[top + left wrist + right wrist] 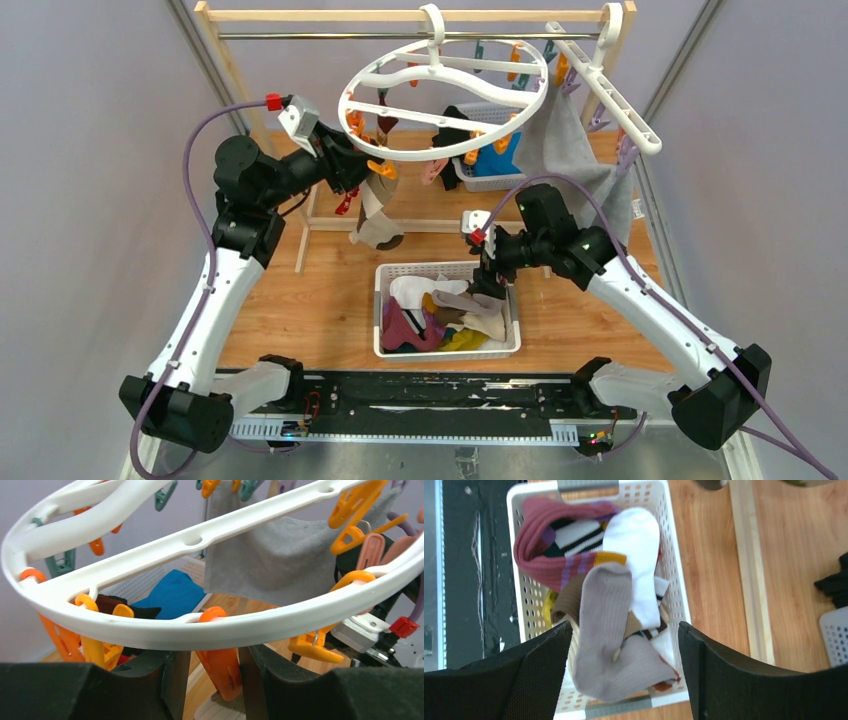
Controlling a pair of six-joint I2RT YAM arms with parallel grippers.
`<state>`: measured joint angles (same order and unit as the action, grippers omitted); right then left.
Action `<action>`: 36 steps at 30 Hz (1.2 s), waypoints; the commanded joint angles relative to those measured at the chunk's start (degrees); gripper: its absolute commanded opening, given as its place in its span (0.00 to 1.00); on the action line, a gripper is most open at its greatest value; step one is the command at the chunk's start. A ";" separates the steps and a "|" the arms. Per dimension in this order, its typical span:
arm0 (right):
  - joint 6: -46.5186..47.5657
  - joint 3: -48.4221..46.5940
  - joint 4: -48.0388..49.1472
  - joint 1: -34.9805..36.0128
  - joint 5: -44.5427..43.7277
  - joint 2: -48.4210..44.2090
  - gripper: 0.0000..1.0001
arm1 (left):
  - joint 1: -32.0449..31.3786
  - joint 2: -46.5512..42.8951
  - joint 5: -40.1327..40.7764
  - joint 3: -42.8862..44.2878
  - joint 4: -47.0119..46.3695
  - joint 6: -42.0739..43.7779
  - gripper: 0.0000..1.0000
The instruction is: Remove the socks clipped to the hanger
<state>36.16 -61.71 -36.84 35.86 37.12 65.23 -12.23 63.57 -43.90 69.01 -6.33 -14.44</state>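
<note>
Wooden tabletop (300, 330), grey walls (90, 200); right fingers (724, 680) wide, empty; left fingers (300, 690) apart around clip (220, 665).

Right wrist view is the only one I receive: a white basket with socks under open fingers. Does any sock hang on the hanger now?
Observer: Yes. In the top view a brown-cream sock hangs below the left side of the hanger.
Operator: Where is the left arm?
Observer: The left gripper is up at that rim, and an orange clip stands between its jaws.
Operator: What else hangs there?
Observer: A grey cloth hangs from a straight white rack on the right.
</note>
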 commanded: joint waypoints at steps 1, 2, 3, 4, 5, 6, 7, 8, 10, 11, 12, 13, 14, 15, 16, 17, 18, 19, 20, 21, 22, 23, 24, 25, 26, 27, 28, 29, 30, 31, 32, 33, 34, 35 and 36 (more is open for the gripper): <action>-8.29 0.44 13.47 -0.66 6.94 -0.48 0.77 | -3.27 -3.18 1.26 -1.84 -1.85 -3.77 0.43; -10.71 1.17 17.12 -0.66 8.00 -0.57 0.77 | -3.85 -3.67 1.58 -2.12 -1.87 -4.62 0.43; -13.11 1.84 20.97 -0.62 8.78 -0.62 0.77 | -4.27 -3.98 1.76 -2.27 -1.85 -5.61 0.43; -15.69 2.38 24.70 -0.61 9.32 -0.61 0.77 | -4.51 -4.13 1.80 -2.30 -1.87 -7.10 0.44; -18.15 2.99 28.37 -0.61 9.69 -0.59 0.77 | -4.67 -4.23 1.80 -2.26 -1.89 -8.58 0.44; -20.83 3.53 32.19 -0.61 10.12 -0.48 0.77 | -4.90 -4.25 1.96 -2.29 -1.85 -9.85 0.44; -23.37 3.95 35.40 -0.62 10.71 -0.35 0.77 | -5.10 -4.33 2.24 -2.30 -1.89 -10.98 0.44; -26.79 4.32 39.64 -0.61 11.14 -0.15 0.78 | -5.43 -4.33 2.32 -2.30 -1.85 -11.77 0.45; -32.89 4.06 45.47 -0.64 11.84 1.02 0.78 | -6.02 -4.06 2.50 -1.95 -1.88 -12.84 0.46; -36.08 3.72 47.95 -0.65 12.36 1.76 0.78 | -6.36 -3.88 2.50 -1.75 -1.78 -13.18 0.46; -39.68 3.46 50.23 -0.63 12.78 2.52 0.78 | -6.66 -3.68 2.50 -1.51 -1.81 -13.46 0.47; -42.80 3.44 53.00 -0.61 12.87 3.13 0.78 | -7.00 -3.36 2.57 -1.33 -1.81 -13.64 0.47; -46.23 3.72 56.16 -0.61 12.96 3.72 0.78 | -7.39 -3.17 2.70 -1.25 -1.83 -13.82 0.47; -49.34 4.16 59.25 -0.61 12.79 4.21 0.78 | -7.74 -2.91 2.81 -1.22 -1.84 -13.86 0.47; -52.17 4.83 62.69 -0.62 12.49 4.61 0.78 | -8.17 -2.65 3.11 -1.18 -1.77 -13.82 0.48; -54.59 5.37 65.44 -0.61 12.18 5.10 0.78 | -8.50 -2.25 3.26 -1.09 -1.79 -13.83 0.48; -56.23 5.79 68.02 -0.61 11.94 5.49 0.78 | -8.85 -1.88 3.37 -0.89 -1.83 -13.78 0.48; -58.12 6.14 70.37 -0.61 11.65 6.24 0.78 | -9.20 -1.47 3.60 -0.63 -1.79 -13.84 0.48; -59.73 6.24 72.41 -0.61 11.58 6.90 0.78 | -9.53 -0.97 3.72 -0.30 -1.76 -13.91 0.48; -61.04 6.31 74.22 -0.63 11.76 7.44 0.78 | -9.89 -0.65 3.89 -0.02 -1.80 -13.97 0.48; -62.44 6.37 75.80 -0.61 12.07 7.95 0.78 | -10.38 -0.35 4.05 0.24 -1.83 -13.97 0.48; -63.45 6.64 77.21 -0.57 12.06 8.20 0.78 | -10.70 0.01 4.26 0.51 -1.79 -14.05 0.48; -64.42 6.94 78.44 -0.57 12.00 8.37 0.78 | -10.97 0.20 4.46 0.68 -1.82 -14.16 0.48; -64.95 7.15 79.37 -0.60 12.22 8.37 0.77 | -11.17 0.38 4.78 0.76 -1.89 -14.26 0.48; -65.16 7.52 79.94 -0.57 12.15 8.25 0.77 | -11.30 0.53 5.06 0.90 -1.81 -14.32 0.49; -65.46 7.75 80.29 -0.54 11.76 8.03 0.77 | -11.39 0.77 5.13 1.05 -1.81 -14.32 0.49; -65.80 7.95 80.87 -0.53 11.65 7.91 0.77 | -11.48 0.91 5.20 1.11 -1.82 -14.37 0.49; -65.89 7.90 81.06 -0.52 11.42 7.94 0.77 | -11.56 1.06 5.37 1.20 -1.84 -14.40 0.49; -66.18 7.67 80.61 -0.52 10.78 8.09 0.77 | -11.71 1.16 5.40 1.29 -1.85 -14.40 0.50; -66.54 7.22 80.10 -0.52 10.67 8.28 0.76 | -11.82 1.28 5.52 1.30 -1.90 -14.39 0.50; -66.52 6.90 79.73 -0.41 10.67 8.49 0.76 | -11.92 1.22 5.72 1.23 -1.85 -14.29 0.50; -66.49 6.53 78.87 -0.35 9.94 8.51 0.76 | -11.94 1.28 5.75 1.21 -1.87 -14.34 0.50; -66.56 6.18 78.04 -0.32 9.34 8.57 0.76 | -12.02 1.29 5.82 1.23 -1.85 -14.31 0.50; -66.43 5.85 77.27 -0.27 8.64 8.74 0.75 | -12.03 1.23 5.96 1.14 -1.86 -14.28 0.50; -66.30 5.49 76.13 -0.17 7.78 8.82 0.75 | -12.03 1.14 6.09 1.13 -1.92 -14.28 0.50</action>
<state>-28.86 -54.46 39.48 35.86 47.59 73.80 -23.49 64.69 -38.50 68.05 -6.35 -28.58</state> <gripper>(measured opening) 0.754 0.498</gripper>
